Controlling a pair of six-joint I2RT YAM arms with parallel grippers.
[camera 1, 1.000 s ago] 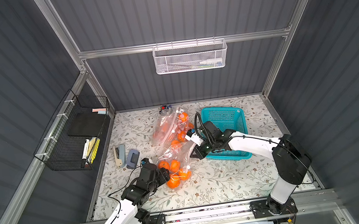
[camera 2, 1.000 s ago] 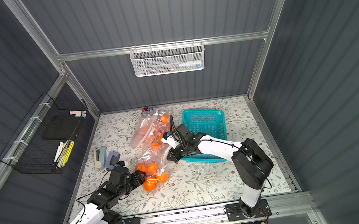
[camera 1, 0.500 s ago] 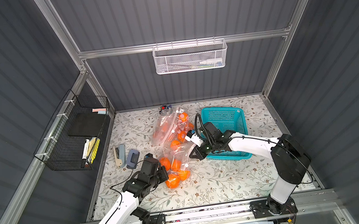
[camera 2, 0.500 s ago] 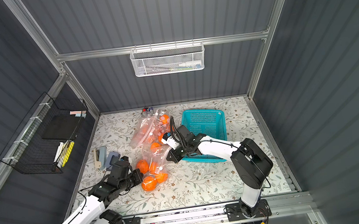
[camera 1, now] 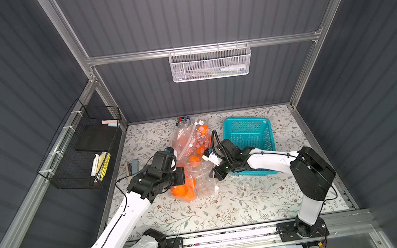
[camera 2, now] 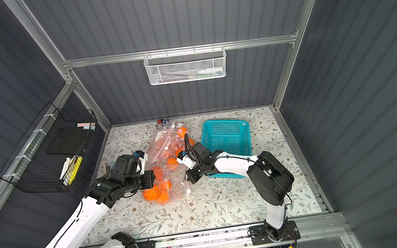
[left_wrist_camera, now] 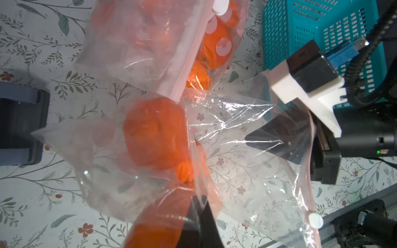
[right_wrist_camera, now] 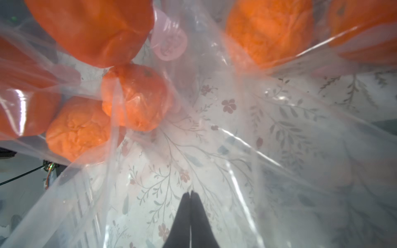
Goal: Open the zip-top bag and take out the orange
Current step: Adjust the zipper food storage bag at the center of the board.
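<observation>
Orange fruit shows through clear plastic near the middle of the tabletop (camera 1: 252, 200). The bag (camera 1: 202, 180) sits between our two hands, with its oranges (camera 1: 182, 191) bunched at the end nearer our left arm. Our left hand (camera 1: 185, 177) is closed, pinching the film of the bag just beside that fruit. In the left wrist view its dark fingertips (left_wrist_camera: 204, 221) meet with plastic folded around them.

Our right hand (camera 1: 215, 176) is closed too, nipping the bag at its other end, where the pink zip strip (left_wrist_camera: 311, 137) runs past it. In the right wrist view its fingertips (right_wrist_camera: 182, 214) press together, and we look through the film at the oranges. The plastic is drawn into creases between the two grips. We cannot tell whether the zip is parted.

A second bag (camera 1: 188, 137) of oranges lies behind, toward the back wall, and its near edge overlaps the first. A teal basket (camera 1: 247, 134) stands just behind our right arm.
</observation>
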